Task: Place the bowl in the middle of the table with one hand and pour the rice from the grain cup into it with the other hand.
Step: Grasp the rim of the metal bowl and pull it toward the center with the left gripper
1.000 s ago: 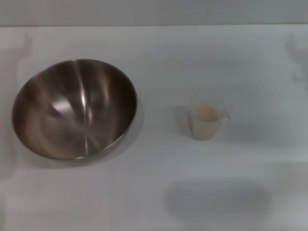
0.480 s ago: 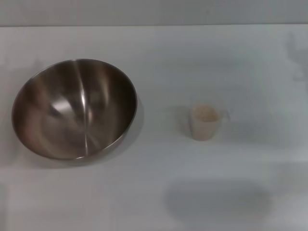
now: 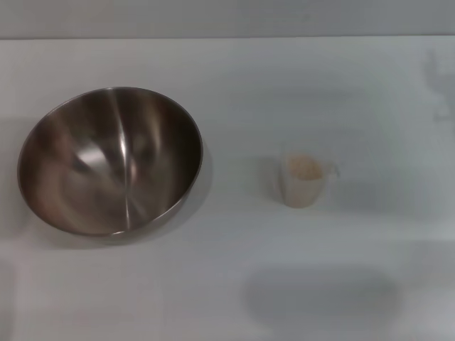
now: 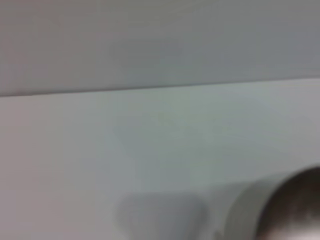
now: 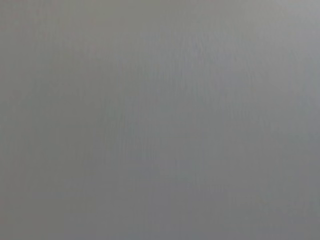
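The large stainless-steel bowl (image 3: 110,160) sits on the left part of the white table (image 3: 284,92), tilted slightly, empty inside. Its dark rim also shows at a corner of the left wrist view (image 4: 295,210). The small translucent grain cup (image 3: 306,181) stands upright right of centre, holding beige rice (image 3: 304,168), handle to the right. Neither gripper shows in any view. The right wrist view shows only a plain grey surface.
The table's far edge (image 3: 227,38) runs across the top of the head view against a grey wall. Faint shadows lie on the table at front centre (image 3: 320,295) and at the right edge.
The faint arm shadow at the table's upper left has shifted. The bowl and cup have not moved.
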{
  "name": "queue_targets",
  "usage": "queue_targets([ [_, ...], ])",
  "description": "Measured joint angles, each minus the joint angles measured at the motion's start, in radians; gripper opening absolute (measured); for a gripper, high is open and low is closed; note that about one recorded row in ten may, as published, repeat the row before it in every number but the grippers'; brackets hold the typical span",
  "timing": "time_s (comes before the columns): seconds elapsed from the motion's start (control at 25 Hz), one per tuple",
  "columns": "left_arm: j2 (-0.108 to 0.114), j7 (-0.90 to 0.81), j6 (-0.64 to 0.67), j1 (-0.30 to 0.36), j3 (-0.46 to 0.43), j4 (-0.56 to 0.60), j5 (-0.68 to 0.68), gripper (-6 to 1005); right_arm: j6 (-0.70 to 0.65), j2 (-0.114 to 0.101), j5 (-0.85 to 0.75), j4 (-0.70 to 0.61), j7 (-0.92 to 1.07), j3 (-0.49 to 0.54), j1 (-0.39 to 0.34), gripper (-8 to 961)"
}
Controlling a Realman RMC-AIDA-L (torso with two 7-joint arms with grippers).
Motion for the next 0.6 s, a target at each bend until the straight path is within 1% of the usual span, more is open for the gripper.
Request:
queue_targets([
  [0.24, -0.002, 0.003, -0.026, -0.007, 0.028, 0.033, -0.005, 830, 0.0, 0.0, 0.0, -0.003, 0.0, 0.0, 0.0, 533],
  [0.44, -0.006, 0.001, -0.012, -0.032, 0.058, 0.129, -0.006, 830, 0.002, 0.0, 0.0, -0.003, 0.0, 0.0, 0.001, 533],
  [0.6, -0.006, -0.001, 0.027, -0.06, 0.08, 0.212, -0.001, 829, 0.004, 0.0, 0.0, -0.004, 0.0, 0.0, 0.003, 533],
])
